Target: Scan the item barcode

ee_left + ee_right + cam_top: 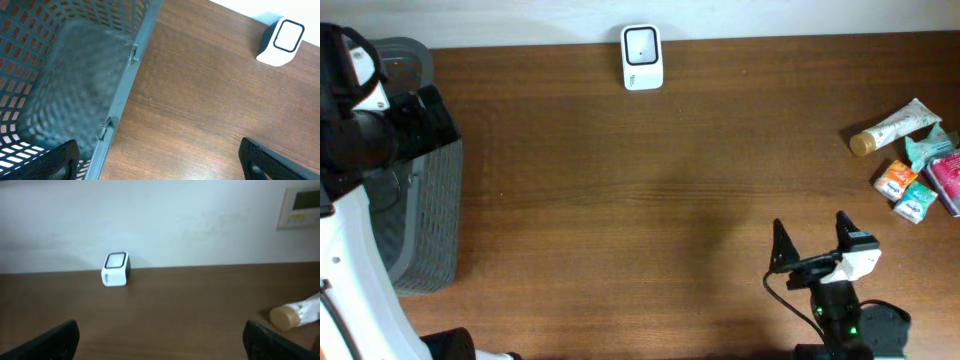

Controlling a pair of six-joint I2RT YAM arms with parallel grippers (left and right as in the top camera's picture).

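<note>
The scanner (642, 57) sits at the table's (620, 200) far edge, window up, likely so an item can be passed over it. The items (920, 160), a tube and small packets, lie grouped far right near the right gripper (811, 235), whose fingers are spread and empty. The left gripper (160, 160), fingers also wide and empty, hangs by the basket (75, 75), probably where scanned goods go

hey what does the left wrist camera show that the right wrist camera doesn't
Only the left wrist view shows the grey mesh basket, seen from above beside bare table.

Only the right wrist view shows the cream tube lying at the right edge, plus a wall panel on the white wall.

Both show the white barcode scanner standing on the wooden table, and each view has its own open, empty claw: the left claw and the right claw.
</note>
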